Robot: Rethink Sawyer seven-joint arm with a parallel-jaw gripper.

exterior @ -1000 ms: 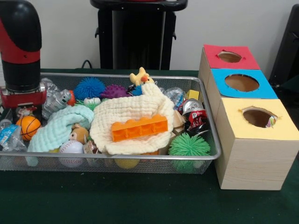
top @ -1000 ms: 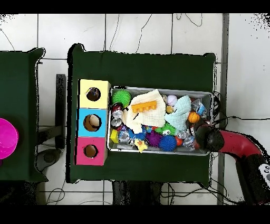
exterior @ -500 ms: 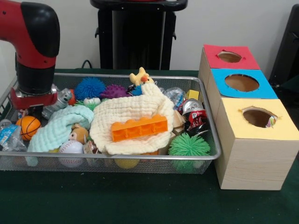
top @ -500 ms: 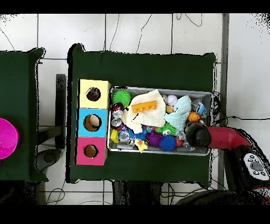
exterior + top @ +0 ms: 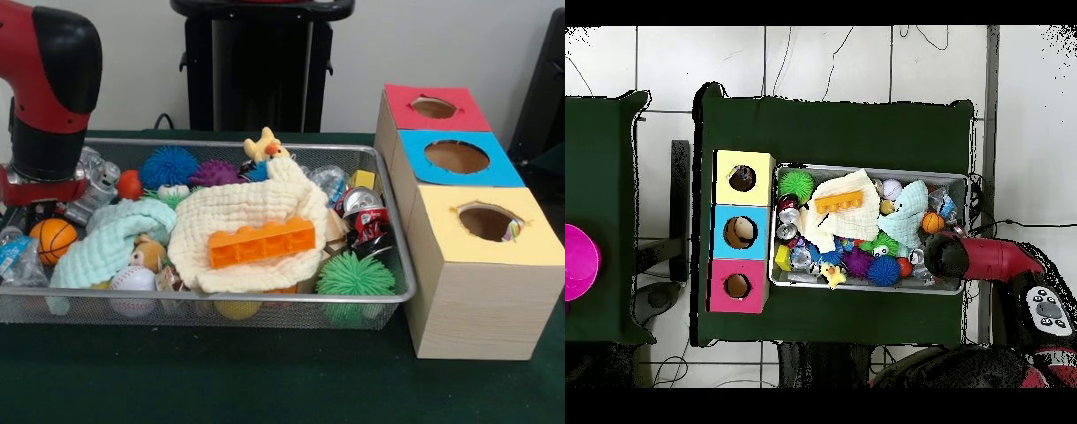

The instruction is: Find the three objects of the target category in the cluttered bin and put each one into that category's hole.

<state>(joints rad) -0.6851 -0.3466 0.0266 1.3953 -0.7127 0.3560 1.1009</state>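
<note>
Down in the bin's [image 5: 402, 291] end farthest from the 3 holed boxes [image 5: 477, 265], pincer hidden, grip state unclear; apparently searching, targets presumably buried among clutter, something colourful already visible in the yellow box's hole.

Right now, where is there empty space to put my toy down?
The green cloth in front of the wire bin is bare, up to the wooden boxes. Inside the bin it's crowded everywhere, with balls, cloths and the orange brick.
</note>
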